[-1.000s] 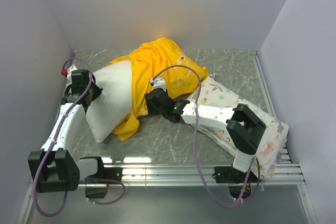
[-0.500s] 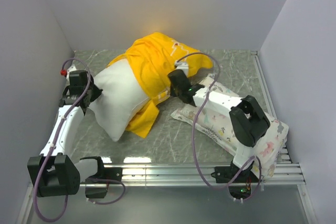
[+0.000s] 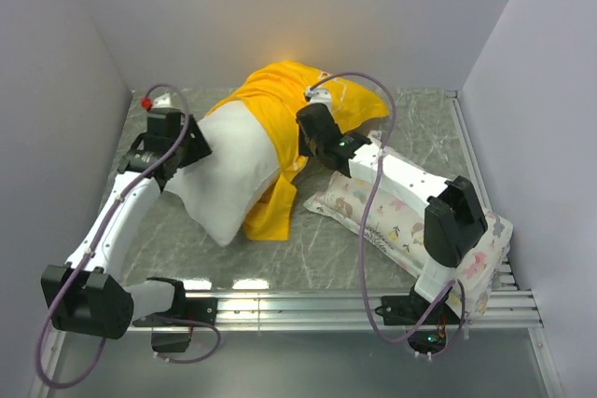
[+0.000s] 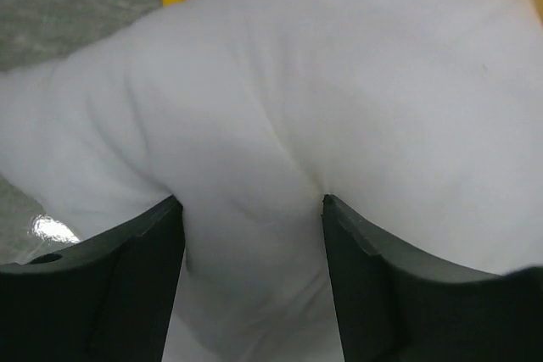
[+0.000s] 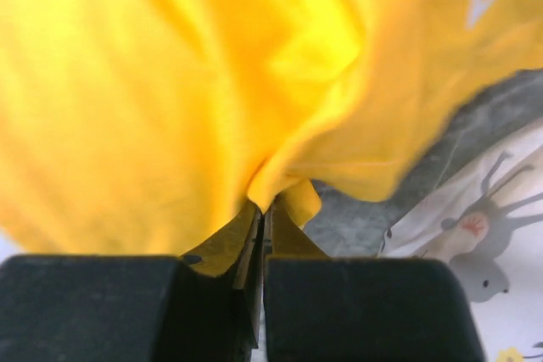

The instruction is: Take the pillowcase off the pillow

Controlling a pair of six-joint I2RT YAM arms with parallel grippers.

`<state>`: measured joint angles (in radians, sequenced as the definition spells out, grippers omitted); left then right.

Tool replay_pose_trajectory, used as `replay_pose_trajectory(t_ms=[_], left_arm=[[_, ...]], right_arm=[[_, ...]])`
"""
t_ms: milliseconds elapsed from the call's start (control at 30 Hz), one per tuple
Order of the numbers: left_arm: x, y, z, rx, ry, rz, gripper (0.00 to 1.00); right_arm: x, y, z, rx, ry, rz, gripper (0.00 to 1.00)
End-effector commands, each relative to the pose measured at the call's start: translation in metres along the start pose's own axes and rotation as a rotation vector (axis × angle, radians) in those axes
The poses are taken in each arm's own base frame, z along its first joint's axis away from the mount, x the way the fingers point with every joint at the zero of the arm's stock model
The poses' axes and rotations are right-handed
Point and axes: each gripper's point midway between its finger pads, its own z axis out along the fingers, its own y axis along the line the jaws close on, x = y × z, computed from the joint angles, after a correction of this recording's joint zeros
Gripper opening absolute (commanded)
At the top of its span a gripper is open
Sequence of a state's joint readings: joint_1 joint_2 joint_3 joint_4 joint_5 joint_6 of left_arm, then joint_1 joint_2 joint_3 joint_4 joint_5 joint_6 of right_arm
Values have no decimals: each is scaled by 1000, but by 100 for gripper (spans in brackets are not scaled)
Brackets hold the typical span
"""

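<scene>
The plain white pillow (image 3: pixel 233 174) lies left of centre on the marble table, its near half bare. The yellow pillowcase (image 3: pixel 275 100) still wraps its far end, with a loose flap hanging down the right side. My left gripper (image 3: pixel 196 151) is at the pillow's left end. In the left wrist view its jaws (image 4: pixel 250 205) stand open and pillow (image 4: pixel 280 82) bulges between the fingers. My right gripper (image 3: pixel 303 148) is at the cover's right edge. Its jaws (image 5: pixel 265 203) are shut on a pinched fold of yellow pillowcase (image 5: pixel 170 82).
A white pillow printed with small pastel figures (image 3: pixel 410 221) lies at the right under the right arm and also shows in the right wrist view (image 5: pixel 484 235). Grey walls close in left, back and right. A metal rail (image 3: pixel 326 300) runs along the near edge.
The right gripper shut on the yellow cover and drew it toward the far right, baring more white pillow. The left gripper opened and moved right and farther in along the pillow.
</scene>
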<state>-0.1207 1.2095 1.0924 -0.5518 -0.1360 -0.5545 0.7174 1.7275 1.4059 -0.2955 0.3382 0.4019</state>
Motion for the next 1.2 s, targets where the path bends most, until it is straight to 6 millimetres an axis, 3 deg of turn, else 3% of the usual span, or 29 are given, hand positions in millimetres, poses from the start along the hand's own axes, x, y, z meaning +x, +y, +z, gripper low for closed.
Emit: replay_pose_trajectory(t_ms=[0, 100, 167, 433, 467, 533, 700, 800, 967, 1167], left_arm=[[-31, -34, -42, 14, -159, 112, 72], [-27, -41, -61, -4, -177, 154, 80], [-21, -42, -71, -1, -181, 169, 81], [11, -76, -94, 88, -152, 263, 82], [13, -75, -91, 53, -155, 281, 82], [24, -75, -90, 6, -142, 328, 83], [23, -71, -86, -48, -164, 320, 84], [20, -80, -93, 0, -157, 306, 84], [7, -108, -125, 213, -174, 255, 89], [22, -130, -129, 329, -95, 291, 91]], right_arm=[[-70, 12, -34, -53, -138, 40, 0], [-89, 23, -45, -86, -155, 36, 0], [-94, 27, -51, -92, -156, 26, 0], [-155, 55, -94, -152, -257, 1, 0], [-155, 58, -96, -144, -251, -16, 0], [-175, 64, -113, -162, -296, -9, 0], [-205, 79, -155, -211, -364, -10, 0], [-217, 85, -175, -238, -397, -12, 0], [-218, 86, -174, -227, -391, -28, 0], [-213, 91, -170, -238, -383, -30, 0]])
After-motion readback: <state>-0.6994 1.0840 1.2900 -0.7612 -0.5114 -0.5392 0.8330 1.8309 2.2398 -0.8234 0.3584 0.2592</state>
